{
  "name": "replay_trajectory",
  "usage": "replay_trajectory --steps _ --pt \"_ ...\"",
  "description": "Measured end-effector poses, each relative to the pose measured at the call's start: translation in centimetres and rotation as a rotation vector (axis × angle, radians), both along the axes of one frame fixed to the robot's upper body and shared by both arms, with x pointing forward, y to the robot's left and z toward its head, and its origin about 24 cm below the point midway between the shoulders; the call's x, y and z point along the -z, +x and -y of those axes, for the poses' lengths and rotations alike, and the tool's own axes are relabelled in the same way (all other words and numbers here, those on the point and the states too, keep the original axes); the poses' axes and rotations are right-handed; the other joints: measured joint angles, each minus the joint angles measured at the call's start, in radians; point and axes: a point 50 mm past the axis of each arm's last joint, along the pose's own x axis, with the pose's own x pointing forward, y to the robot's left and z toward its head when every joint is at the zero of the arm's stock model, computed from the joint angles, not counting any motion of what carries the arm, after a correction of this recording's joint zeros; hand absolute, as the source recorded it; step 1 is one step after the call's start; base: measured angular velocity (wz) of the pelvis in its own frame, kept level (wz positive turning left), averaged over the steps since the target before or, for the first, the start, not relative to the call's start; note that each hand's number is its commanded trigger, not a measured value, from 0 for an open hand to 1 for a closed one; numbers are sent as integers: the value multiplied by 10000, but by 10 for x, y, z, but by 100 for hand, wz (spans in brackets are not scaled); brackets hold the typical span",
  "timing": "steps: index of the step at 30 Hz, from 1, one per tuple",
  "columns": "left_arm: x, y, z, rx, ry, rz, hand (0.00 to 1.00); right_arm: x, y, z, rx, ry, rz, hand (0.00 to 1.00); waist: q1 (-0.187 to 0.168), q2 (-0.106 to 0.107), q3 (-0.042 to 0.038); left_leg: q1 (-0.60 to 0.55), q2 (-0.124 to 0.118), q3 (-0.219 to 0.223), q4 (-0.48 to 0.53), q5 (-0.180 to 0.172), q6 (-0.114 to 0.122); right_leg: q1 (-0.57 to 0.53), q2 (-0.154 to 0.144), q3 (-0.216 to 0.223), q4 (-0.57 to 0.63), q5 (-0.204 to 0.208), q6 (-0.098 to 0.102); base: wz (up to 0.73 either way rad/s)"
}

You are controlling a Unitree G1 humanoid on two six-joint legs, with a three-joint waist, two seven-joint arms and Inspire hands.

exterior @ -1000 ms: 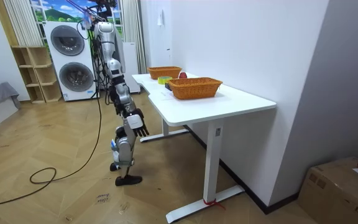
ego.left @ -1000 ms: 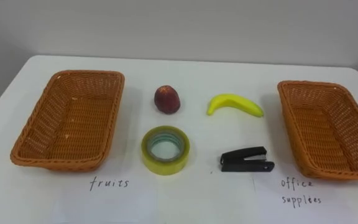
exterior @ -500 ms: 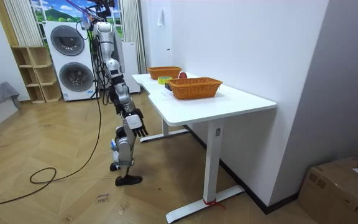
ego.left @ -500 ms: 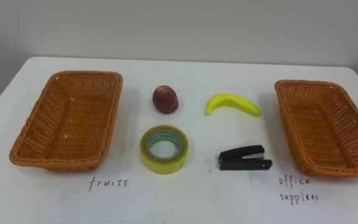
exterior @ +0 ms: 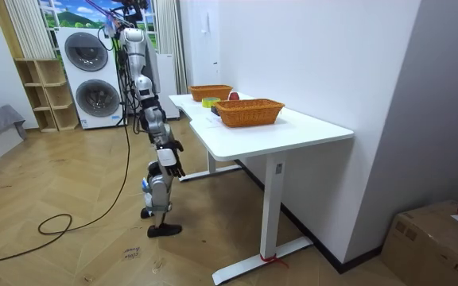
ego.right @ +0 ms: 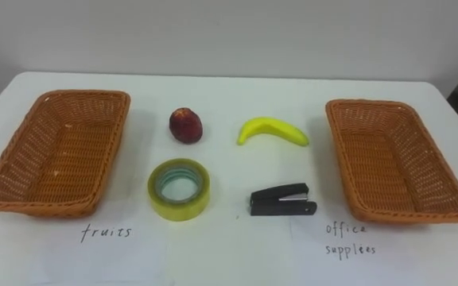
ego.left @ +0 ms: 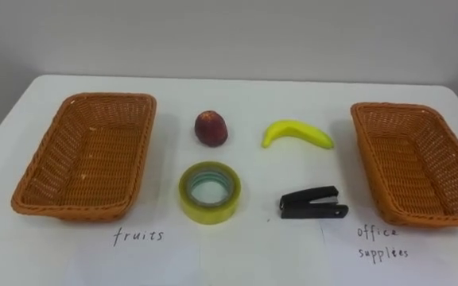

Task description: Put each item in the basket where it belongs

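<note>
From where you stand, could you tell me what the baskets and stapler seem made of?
Left basket and right basket: woven wicker or rattan, matte orange-brown; the weave is plain. Stapler: black, dull sheen, likely plastic or painted metal.

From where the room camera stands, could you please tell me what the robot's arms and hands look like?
In the room view, the arm nearer the camera is slim and silvery grey, with darker sections at its bends. It ends in a right hand with a white back and dark fingers. Any finer markings on the arm or hand are too small to tell.
</note>
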Motion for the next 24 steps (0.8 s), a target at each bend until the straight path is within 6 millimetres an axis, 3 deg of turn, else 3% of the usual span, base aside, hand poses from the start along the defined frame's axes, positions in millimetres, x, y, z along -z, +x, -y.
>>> replay_trajectory --steps 5,12,15,24 --pt "-1 -4 -6 -582 280 72 0 -2 -15 8 1268 -400 -208 0 -253 -102 -62 13 16 96 -29 0 0 7 23 113 50 0 0 -5" --pt "-2 -4 -9 -962 306 388 0 -4 -26 20 3093 -902 -578 0 -515 -143 -44 91 22 122 -54 -39 18 -75 17 125 222 -2 -3 -5" --pt "-3 -6 -12 -1005 393 412 0 -6 -24 28 3483 -1389 -636 0 -531 -148 -39 97 19 147 -6 -41 15 -119 -7 199 326 -40 -35 -5" --pt "-7 -15 -23 -1299 782 517 0 -19 8 59 4450 -3286 117 0 -586 -158 -24 102 16 311 1 -38 13 -199 -10 360 345 -69 -26 -5"
